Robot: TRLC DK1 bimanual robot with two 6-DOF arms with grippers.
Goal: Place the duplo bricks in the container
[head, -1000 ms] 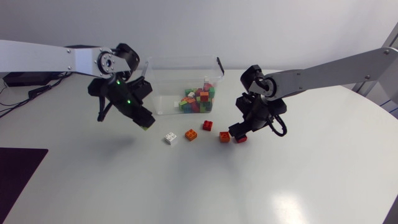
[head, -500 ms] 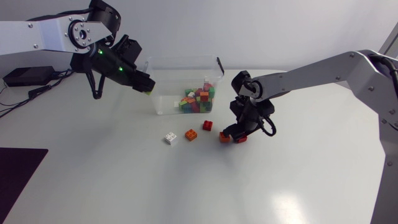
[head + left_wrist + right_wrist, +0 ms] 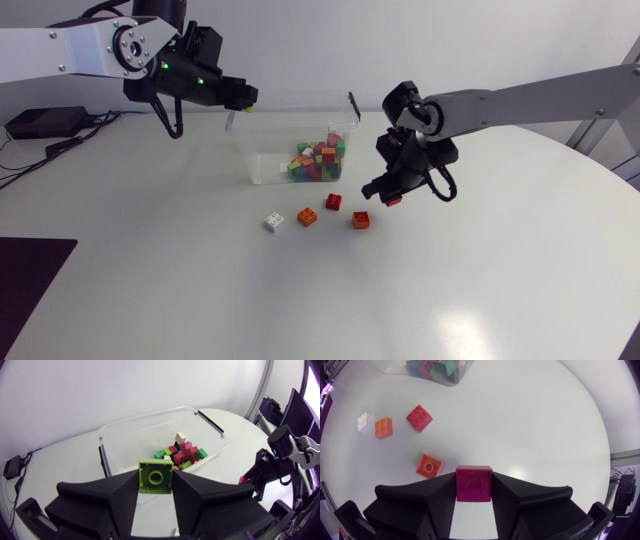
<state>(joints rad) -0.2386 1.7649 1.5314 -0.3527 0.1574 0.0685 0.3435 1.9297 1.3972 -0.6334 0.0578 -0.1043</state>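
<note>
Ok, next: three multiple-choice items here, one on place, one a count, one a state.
1. Loose bricks on the table? A two; B four; C six.
2. The lime green brick is: A in the left tool, by the container; B on the table; C inside the container.
3. The right tool is: A open; B shut on a dark red brick; C shut on a blue brick.
1 B: white brick, orange brick, red brick, second orange brick. 2 A: clamped beside the rim. 3 B: gripped from two sides.

green brick point(image 3: 155, 476) reached container point(image 3: 268, 152), red brick point(image 3: 474, 483) lifted
</note>
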